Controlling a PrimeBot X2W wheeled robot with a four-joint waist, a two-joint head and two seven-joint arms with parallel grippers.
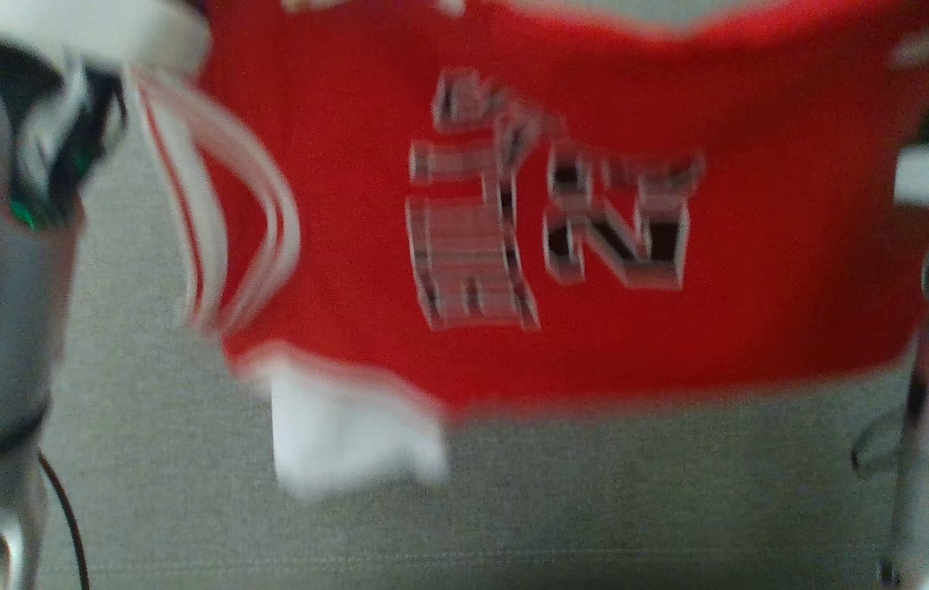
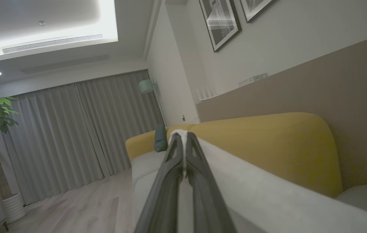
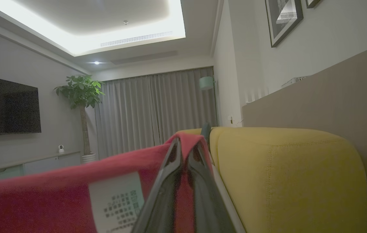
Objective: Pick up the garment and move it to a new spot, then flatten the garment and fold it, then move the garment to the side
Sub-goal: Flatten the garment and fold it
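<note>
I hold the jersey [image 1: 595, 344] across upper centre of head view, above the seat [image 1: 514, 508]. Left gripper [image 2: 183, 138] pinches its white edge and right gripper [image 3: 186, 145] pinches red cloth. They're set wide apart, likely so it hangs flat.

A teal cushion [image 2: 160, 138] lay on the yellow sofa [image 2: 267, 145]; grey curtains [image 2: 83, 129] hung beyond the sofa, framed pictures [image 2: 220, 22] above it.

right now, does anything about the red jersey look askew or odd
Yes. The red jersey hangs unevenly: a white flap droops below its hem at the head view's lower left, and striped trim loops loose above it. Left end effector pinches white cloth, right end effector red.
</note>
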